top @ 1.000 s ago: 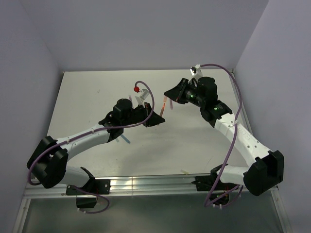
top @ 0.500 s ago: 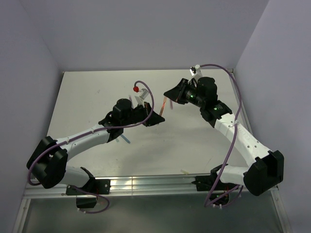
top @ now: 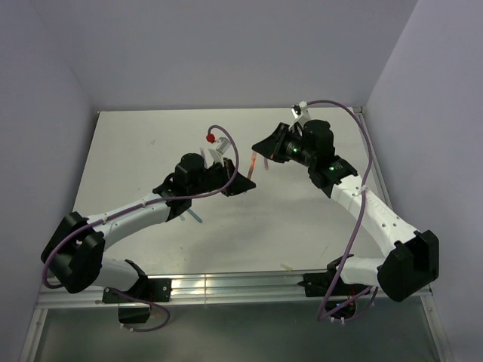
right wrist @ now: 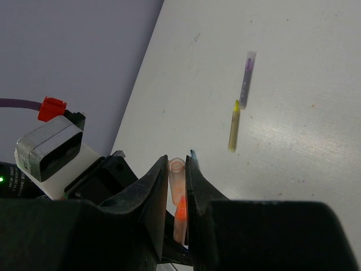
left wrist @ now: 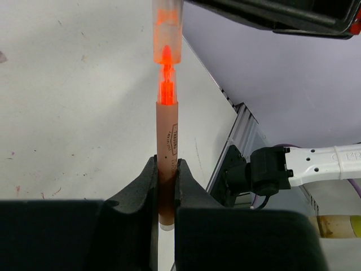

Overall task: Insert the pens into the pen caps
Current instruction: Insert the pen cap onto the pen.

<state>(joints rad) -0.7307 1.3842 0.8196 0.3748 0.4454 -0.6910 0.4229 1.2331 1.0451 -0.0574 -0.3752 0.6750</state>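
Right gripper has crept slightly left, clamped on the cap; left gripper clamps the orange pen (tip just entering). A small tilt could jam it.

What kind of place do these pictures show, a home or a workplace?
Probably a robot test cell in a lab: plain lilac walls box in a white table, and the left arm and right arm sit at an aluminium rail along its near edge.
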